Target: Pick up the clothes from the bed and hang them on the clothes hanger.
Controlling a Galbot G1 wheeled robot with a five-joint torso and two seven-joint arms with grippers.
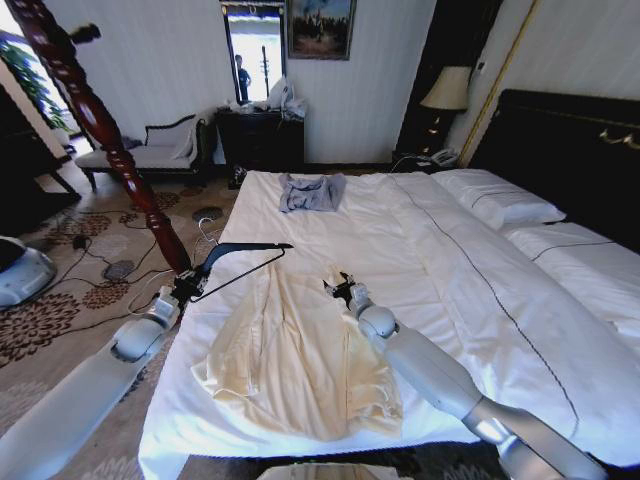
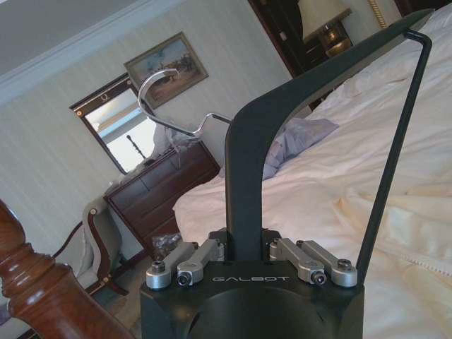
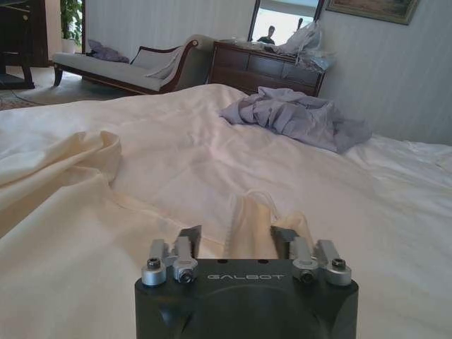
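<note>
Clothes (image 1: 300,360) lie on bed (image 1: 480,290); right end effector (image 1: 340,289), released, sits at the collar. Left end effector (image 1: 188,288) grips hanger (image 1: 245,250) nearby.

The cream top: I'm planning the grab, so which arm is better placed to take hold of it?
The right. Its claw is open at the cream top, a fold of fabric between its fingers. The left claw is shut on the clothes hanger, at the bed's edge.

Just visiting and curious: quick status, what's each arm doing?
Left gripper shut on slim dark hanger. Right gripper open at cream long-sleeved top on white bed. Grey-blue garment farther up, apart.
</note>
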